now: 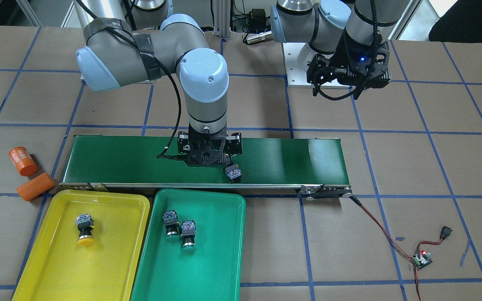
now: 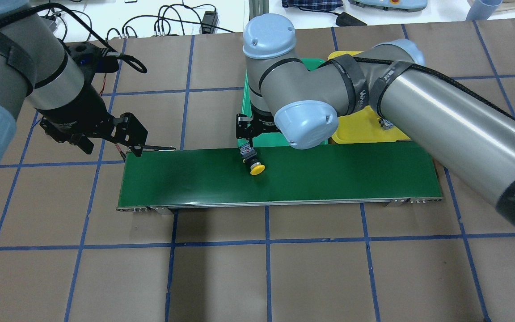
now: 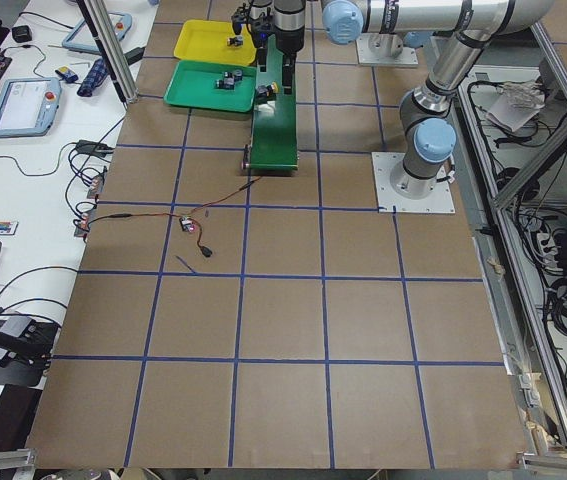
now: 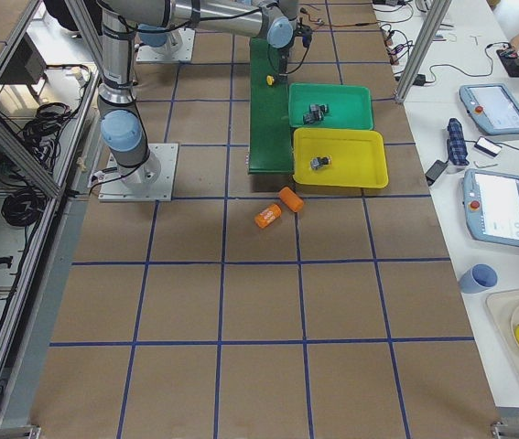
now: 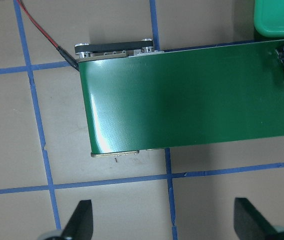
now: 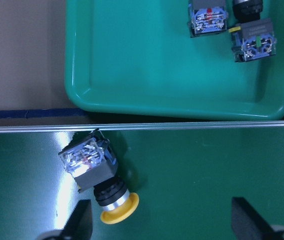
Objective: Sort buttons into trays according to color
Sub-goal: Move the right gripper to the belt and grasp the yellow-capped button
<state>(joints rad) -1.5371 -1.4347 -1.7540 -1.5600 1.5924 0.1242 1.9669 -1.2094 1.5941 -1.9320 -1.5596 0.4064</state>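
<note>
Front view, target: I have the loose button (image 1: 233,172) on its side on the conveyor belt (image 1: 291,159), at the edge nearest the trays and just beside the right gripper (image 1: 209,156), which hangs over the belt.
Front view, count: four buttons in all. That is the loose one, one sorted yellow button (image 1: 85,229) in the yellow tray (image 1: 57,267), and two green buttons (image 1: 170,222) touching each other in the green tray (image 1: 207,276). There are two trays, and two orange cylinders (image 1: 23,161) lie off the belt's end.
Overhead, axis: the yellow cap points toward the robot's side and the contact block toward the trays.
Overhead, nearer arm: the right. The left gripper (image 2: 128,134) hovers at the belt's other end, well apart.
Side views: too small for me to judge either grip.
Left wrist, tool: fingers (image 5: 83,220) spread wide with nothing between them.
Right wrist, tool: fingers (image 6: 81,222) spread wide and empty.
Right wrist, offset: the loose button sits off centre, close to the view's left finger, with its axis diagonal. I judge I must shift toward it before clamping across the black body.
</note>
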